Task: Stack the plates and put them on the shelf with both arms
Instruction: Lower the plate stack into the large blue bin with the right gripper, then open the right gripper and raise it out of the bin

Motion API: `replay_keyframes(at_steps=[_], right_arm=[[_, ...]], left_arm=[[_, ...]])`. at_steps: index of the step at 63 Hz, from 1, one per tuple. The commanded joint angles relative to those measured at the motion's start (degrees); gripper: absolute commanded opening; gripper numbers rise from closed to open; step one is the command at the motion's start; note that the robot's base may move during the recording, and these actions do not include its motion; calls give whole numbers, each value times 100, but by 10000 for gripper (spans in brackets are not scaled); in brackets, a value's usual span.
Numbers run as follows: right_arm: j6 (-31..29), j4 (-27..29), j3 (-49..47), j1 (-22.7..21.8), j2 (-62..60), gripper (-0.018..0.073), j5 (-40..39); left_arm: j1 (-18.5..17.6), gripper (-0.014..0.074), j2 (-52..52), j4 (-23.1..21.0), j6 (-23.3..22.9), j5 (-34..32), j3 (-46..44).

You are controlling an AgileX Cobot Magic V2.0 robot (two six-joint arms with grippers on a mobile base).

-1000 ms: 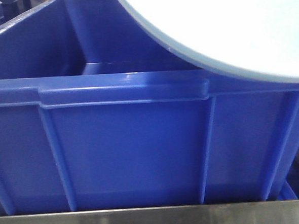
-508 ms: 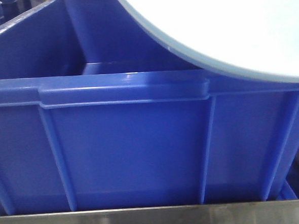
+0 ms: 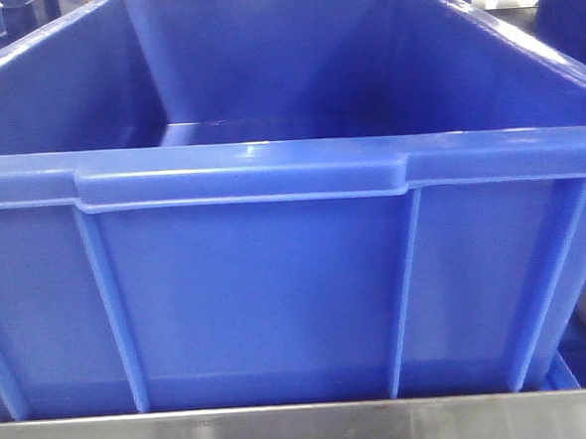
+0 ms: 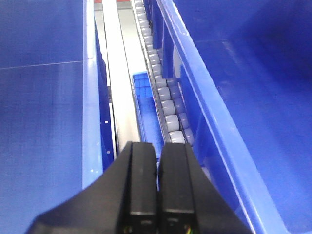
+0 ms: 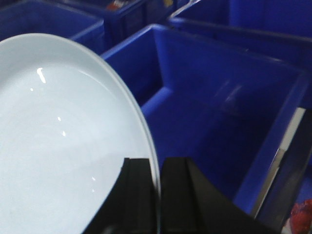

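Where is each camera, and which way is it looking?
Front view: low, facing the blue crate behind a steel ledge; no robot showing.
Left wrist: above the shut left pincer, looking along rollers between crates.
Right wrist: behind the right pincer, gripping a plate rim.
All share blue crates.

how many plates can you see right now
1: a pale plate, its rim pinched in the right gripper above blue crates. A second plate may be out of view.

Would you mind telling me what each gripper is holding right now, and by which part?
The right gripper pinches a plate by its rim. The left gripper is shut, holding nothing.
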Motion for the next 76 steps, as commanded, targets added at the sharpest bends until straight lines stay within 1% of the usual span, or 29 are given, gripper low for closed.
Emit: replay_keyframes(at_steps=[1, 8, 18, 25, 34, 44, 58, 62, 67, 76], right_arm=[[-170, 121, -692, -1, 629, 57, -72], [-231, 109, -1187, 4, 1448, 57, 114], [-231, 109, -1735, 4, 2645, 57, 136], [-231, 109, -1978, 10, 3278, 57, 148], [-231, 88, -2244, 123, 3924, 57, 201], [-231, 81, -2435, 194, 4347, 57, 227], [-231, 81, -2460, 194, 4430, 65, 284], [-231, 81, -2460, 194, 4430, 94, 317], [-231, 81, -2460, 194, 4430, 171, 369], [-231, 81, -2460, 194, 4430, 368, 422]], left_arm=[[-33, 84, 32, -52, -51, -494, -162], [-33, 84, 32, -52, -51, -494, -162], [-33, 84, 32, -52, -51, -494, -162], [-33, 84, 32, -52, -51, -494, -162], [-33, 84, 32, -52, -51, -494, -162], [-33, 84, 32, -52, -51, -494, -162], [-33, 84, 32, -52, -51, -494, -162], [-33, 84, 32, -52, -51, -494, -162], [-33, 84, 32, -52, -51, -494, -162], [-33, 84, 32, -52, -51, -494, -162]])
